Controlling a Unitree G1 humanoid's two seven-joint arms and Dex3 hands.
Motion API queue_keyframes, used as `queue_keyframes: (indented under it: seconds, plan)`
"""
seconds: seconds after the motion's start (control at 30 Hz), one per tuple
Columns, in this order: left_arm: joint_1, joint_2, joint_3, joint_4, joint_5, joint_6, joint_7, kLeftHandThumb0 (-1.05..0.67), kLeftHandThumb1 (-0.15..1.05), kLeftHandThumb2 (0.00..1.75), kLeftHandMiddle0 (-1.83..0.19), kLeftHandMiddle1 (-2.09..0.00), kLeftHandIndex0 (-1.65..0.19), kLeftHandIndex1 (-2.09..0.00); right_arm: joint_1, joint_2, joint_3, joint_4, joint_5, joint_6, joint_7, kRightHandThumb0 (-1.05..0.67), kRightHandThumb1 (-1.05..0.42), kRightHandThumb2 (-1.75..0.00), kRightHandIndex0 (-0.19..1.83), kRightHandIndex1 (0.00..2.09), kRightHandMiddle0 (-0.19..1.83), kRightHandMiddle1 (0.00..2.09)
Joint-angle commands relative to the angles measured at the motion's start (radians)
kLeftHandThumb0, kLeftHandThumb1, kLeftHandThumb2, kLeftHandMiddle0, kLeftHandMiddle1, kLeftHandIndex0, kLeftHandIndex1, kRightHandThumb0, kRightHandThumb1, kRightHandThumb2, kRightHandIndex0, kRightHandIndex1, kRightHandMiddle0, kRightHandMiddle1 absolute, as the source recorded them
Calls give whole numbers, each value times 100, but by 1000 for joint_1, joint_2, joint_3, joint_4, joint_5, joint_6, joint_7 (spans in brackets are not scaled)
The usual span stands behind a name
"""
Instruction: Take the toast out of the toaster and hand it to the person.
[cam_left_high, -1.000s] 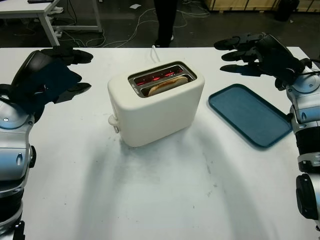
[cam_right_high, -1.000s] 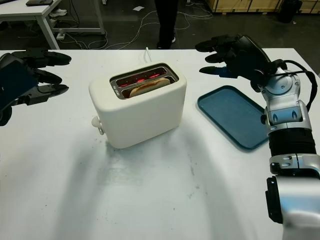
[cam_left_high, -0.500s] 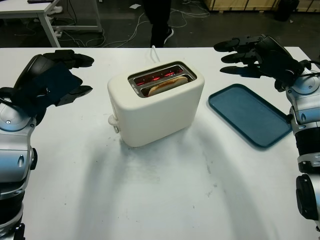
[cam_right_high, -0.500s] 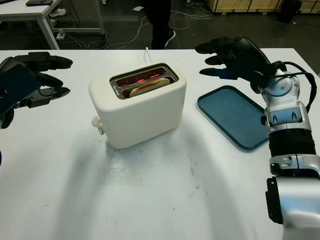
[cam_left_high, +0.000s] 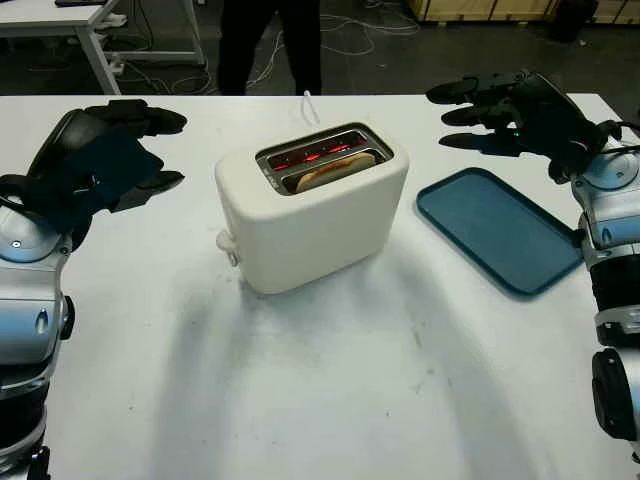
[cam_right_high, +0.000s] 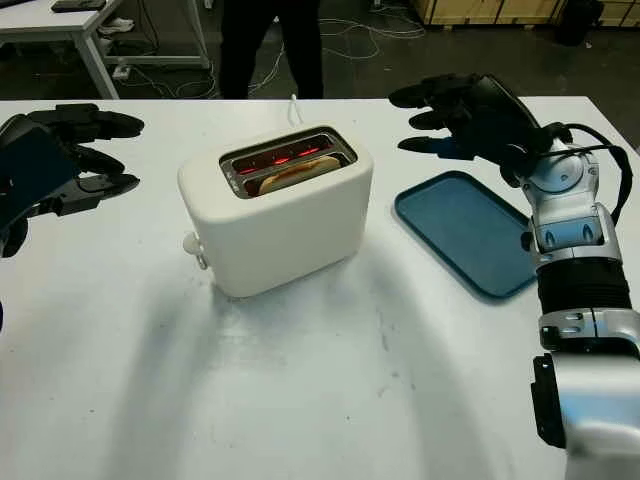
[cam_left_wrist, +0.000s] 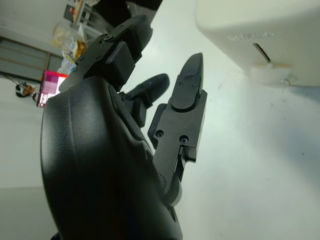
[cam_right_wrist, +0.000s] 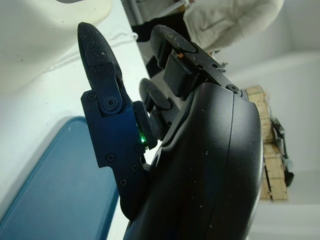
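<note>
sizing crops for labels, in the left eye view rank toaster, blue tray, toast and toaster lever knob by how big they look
1. toaster, largest
2. blue tray, smaller, though it lies flat and foreshortened
3. toast, just its top edge showing in the slot
4. lever knob, smallest

Left hand and right hand hover open.

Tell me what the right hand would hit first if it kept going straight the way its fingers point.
Probably nothing on the table. The right hand is open above the far edge beyond the blue tray, fingers pointing across behind the toaster; depth is unclear, but its line looks free.
</note>
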Motion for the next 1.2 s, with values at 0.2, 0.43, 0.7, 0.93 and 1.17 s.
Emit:
queue_keyframes:
  seconds: [0.2,0.43,0.7,0.93,1.17]
  plan:
    - [-6,8,-3,-2,10,0,8,-17,92,8,-30,-105,-53,-30,1,-1,-3,-14,11,11,6,-61,-89,0,69,8,65,0]
    - [-17,1,-2,0,6,6,10,-14,92,8,-28,-104,-53,-29,1,-2,-4,-29,13,33,10,-61,-89,0,69,7,65,0]
    - [-20,3,-1,9,2,-8,6,-16,92,7,-30,-105,-54,-29,3,0,-4,-52,15,64,11,-62,-89,0,68,5,64,0]
    - [-24,5,-7,10,6,-11,7,-14,92,7,-30,-106,-54,-30,1,0,-2,-73,13,92,14,-58,-88,0,70,5,65,0]
    - [-31,1,-8,7,5,9,8,-14,92,7,-30,-107,-54,-30,4,0,1,-83,6,102,8,-59,-88,0,70,5,65,0]
